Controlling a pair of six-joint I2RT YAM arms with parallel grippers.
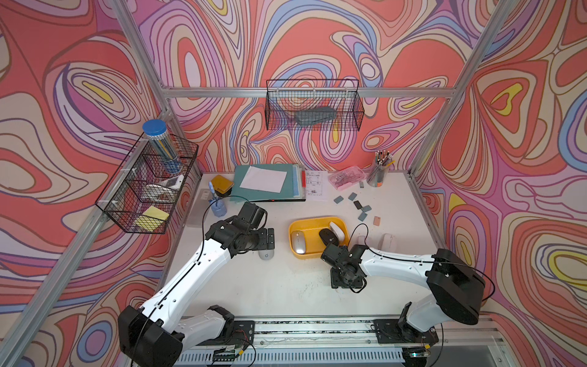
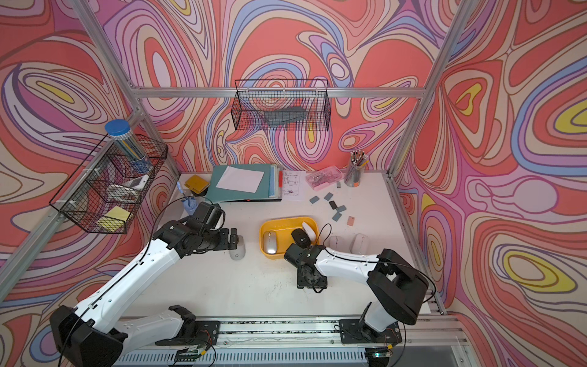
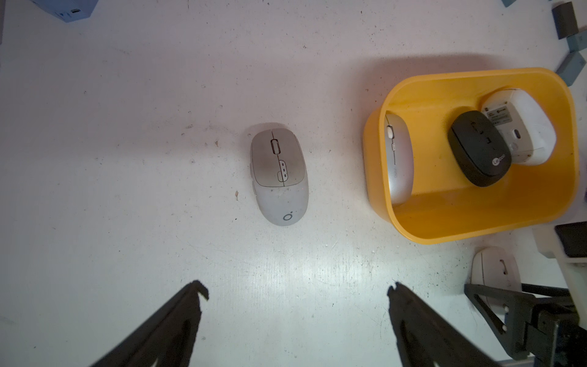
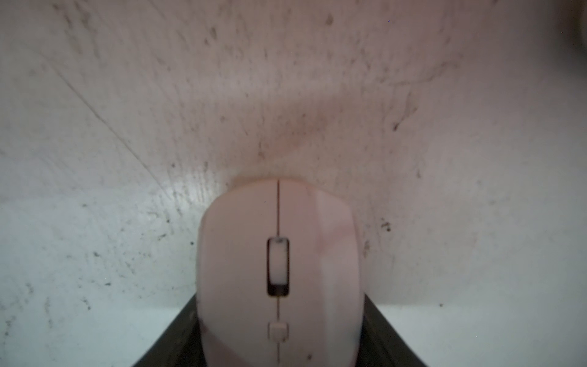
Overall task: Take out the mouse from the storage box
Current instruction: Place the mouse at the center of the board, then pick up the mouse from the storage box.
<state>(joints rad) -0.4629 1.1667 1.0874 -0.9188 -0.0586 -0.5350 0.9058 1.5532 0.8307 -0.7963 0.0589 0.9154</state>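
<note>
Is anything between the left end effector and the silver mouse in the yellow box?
Only the side wall of the storage box stands between the open left end effector and the silver mouse. Nothing covers that mouse from above. The grey mouse lies on the table, off that path.

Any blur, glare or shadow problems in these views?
Right wrist view: dim and soft, the pale pink mouse slightly blurred. Left wrist view: sharp, with a glare patch on the table and the storage box throwing a shadow. Both top views: evenly lit and sharp.
</note>
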